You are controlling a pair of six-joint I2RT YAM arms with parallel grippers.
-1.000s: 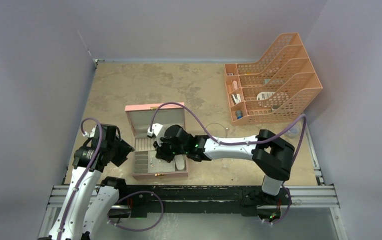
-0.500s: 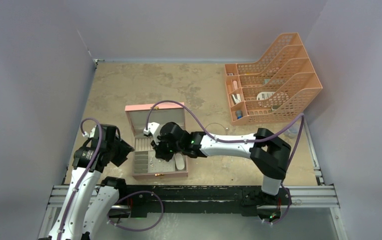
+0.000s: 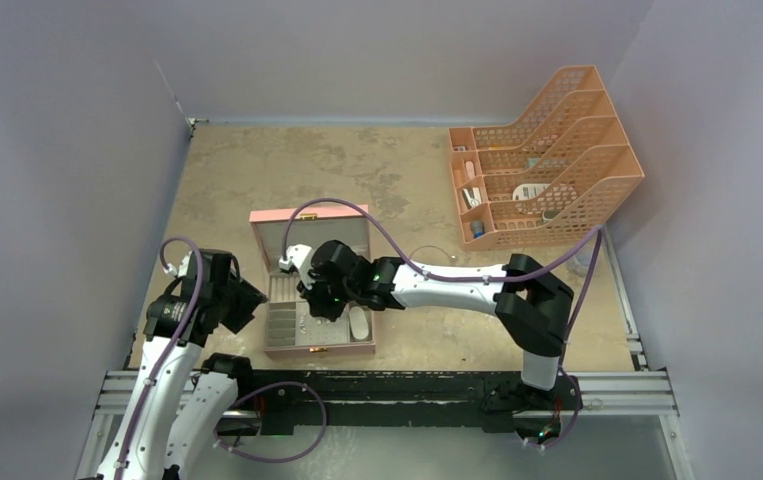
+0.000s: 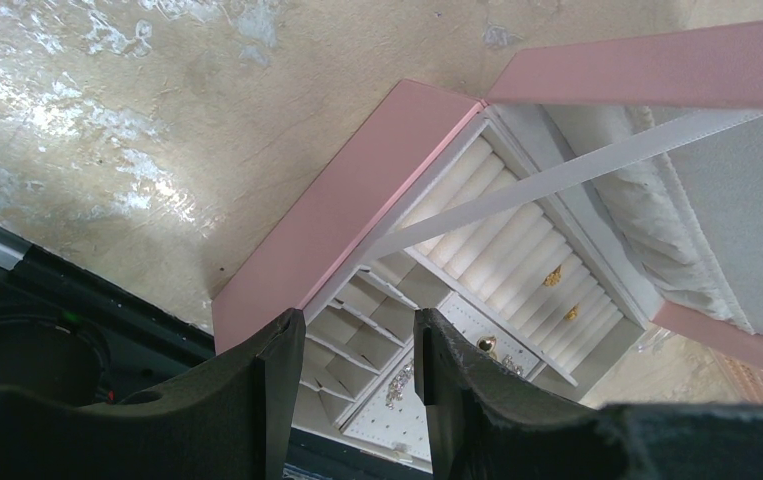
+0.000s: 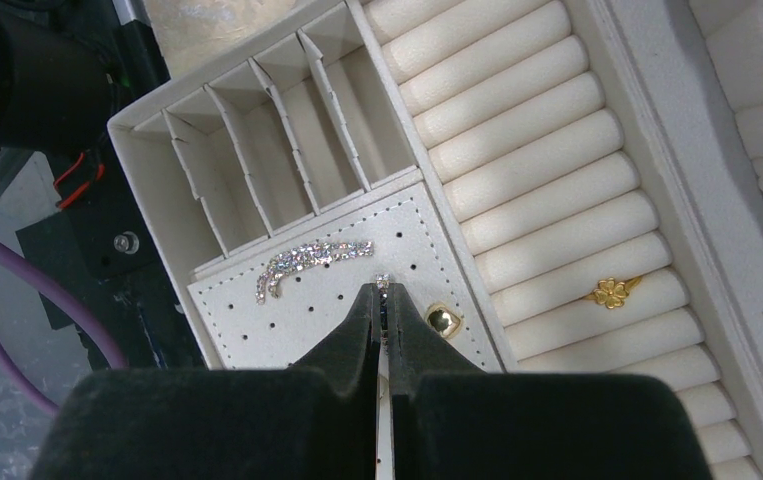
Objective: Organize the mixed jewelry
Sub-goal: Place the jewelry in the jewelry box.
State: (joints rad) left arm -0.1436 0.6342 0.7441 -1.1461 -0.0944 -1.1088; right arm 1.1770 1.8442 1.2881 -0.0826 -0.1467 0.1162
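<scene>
The pink jewelry box [image 3: 309, 214] lies open near the table's front. My right gripper [image 5: 384, 292] hovers over its perforated pad, shut on a small sparkling stone piece [image 5: 383, 281] that pokes out at the tips. On the pad lie a curved silvery rhinestone piece [image 5: 309, 262] and a gold stud [image 5: 443, 320]. A gold flower ring [image 5: 612, 292] sits in the ring rolls. My left gripper [image 4: 357, 345] is open and empty, just left of the box, above its divided compartments [image 4: 352, 320]. A thin wire hoop [image 3: 433, 249] lies on the table right of the box.
An orange mesh file rack [image 3: 547, 165] with stationery bits stands at the back right. The box lid [image 4: 717, 180] leans open behind the tray. A black rail [image 3: 397, 390] runs along the near edge, and walls close in left and right.
My right gripper has turned a little in place over the box, still pinching the sparkling piece. The left arm has stayed put.
</scene>
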